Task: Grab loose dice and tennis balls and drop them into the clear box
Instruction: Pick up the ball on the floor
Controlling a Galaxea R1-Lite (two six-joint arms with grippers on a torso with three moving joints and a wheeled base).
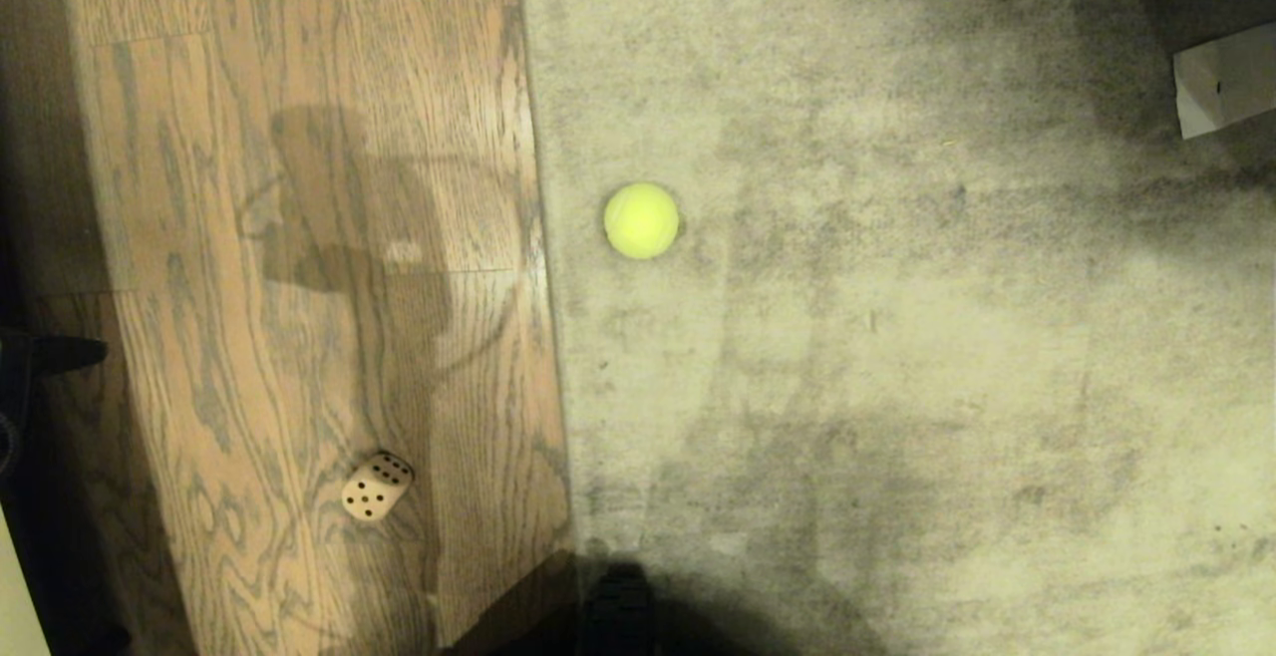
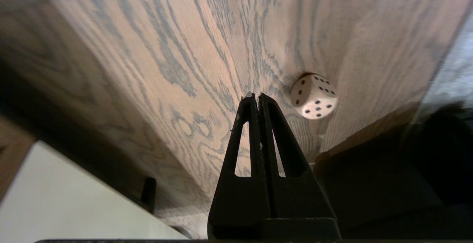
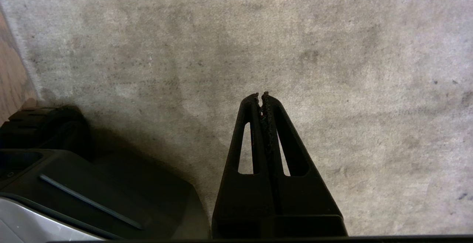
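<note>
A pale tan dice (image 1: pixel 377 486) with dark pips lies on the wood floor, near the carpet's edge. One fuzzy yellow-green tennis ball (image 1: pixel 641 220) rests on the grey carpet, just past that edge. My left gripper (image 2: pixel 255 96) hovers above the wood floor, shut and empty, with the dice (image 2: pixel 313 96) a short way off to one side of its tips. The right gripper (image 3: pixel 260 95) hangs over bare carpet, also shut and empty. The clear box is out of view.
The wood floor (image 1: pixel 299 187) meets the carpet (image 1: pixel 897 337) along a line running up the head view. A pale flat object (image 1: pixel 1224 78) lies at the far right. My dark base (image 1: pixel 618 611) shows at the near edge. A dark shape (image 1: pixel 50 355) pokes in at the left edge.
</note>
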